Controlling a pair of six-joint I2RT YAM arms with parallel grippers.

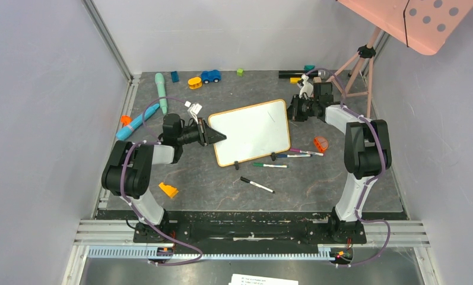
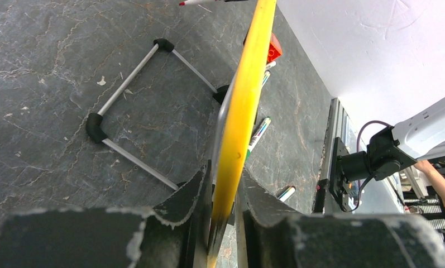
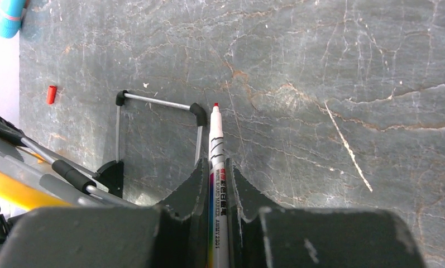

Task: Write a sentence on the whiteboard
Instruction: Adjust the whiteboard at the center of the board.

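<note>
White and bare, the board (image 1: 250, 132) lies tilted on the dark tabletop (image 1: 222, 190) in the top view, with no sentence on it yet. The step in hand looks like setup: steady the board, then bring the pen over. The left gripper (image 1: 217, 135) sits at the board's 9 o'clock edge. The right gripper (image 1: 293, 108) hangs just off its 2 o'clock corner, clear of the writing face. Loose markers (image 1: 269, 165) lie along the 6 o'clock side.

From the left wrist, the board's frame (image 2: 242, 100) runs edge-on from 12 o'clock down between the left gripper's (image 2: 225, 192) jaws. They stand narrowly apart with the edge sandwiched between them, seemingly pinched on both sides.

From the right wrist, the right gripper (image 3: 217, 170) is clamped tight on a marker (image 3: 215, 139). Its uncapped red tip points to 12 o'clock, hovering above bare tabletop beside a wire stand (image 3: 156, 101).

Next, I judge, the right arm must swing the tip toward 8 o'clock onto the board's upper-left area. It should touch lightly while the left grip keeps the board from sliding under the strokes.
</note>
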